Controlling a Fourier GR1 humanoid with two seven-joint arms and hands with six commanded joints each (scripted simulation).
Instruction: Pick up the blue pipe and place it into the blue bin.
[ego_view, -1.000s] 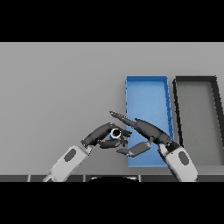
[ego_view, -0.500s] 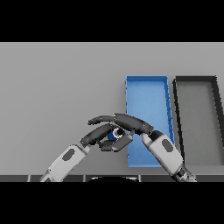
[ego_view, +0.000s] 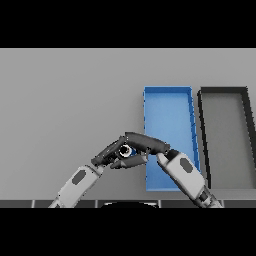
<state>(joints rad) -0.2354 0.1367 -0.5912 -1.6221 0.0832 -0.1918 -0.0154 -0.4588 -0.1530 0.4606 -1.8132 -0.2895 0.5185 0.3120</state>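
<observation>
Pinching blue pipe (ego_view: 128, 150): both hands (ego_view: 111, 154) (ego_view: 145, 144), beside blue bin (ego_view: 167, 91), black bin (ego_view: 223, 90) beyond.

Pipe (ego_view: 128, 150) sits btwn left hand (ego_view: 111, 154) & right hand (ego_view: 146, 144), held above table (ego_view: 65, 100). Bin (ego_view: 168, 186) just right of hands. 2nd bin (ego_view: 203, 125) further right.

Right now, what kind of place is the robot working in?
Probably a sorting bench: a bare grey table with a blue bin and a black bin side by side, and both hands, left and right, meeting round a small blue pipe.
</observation>
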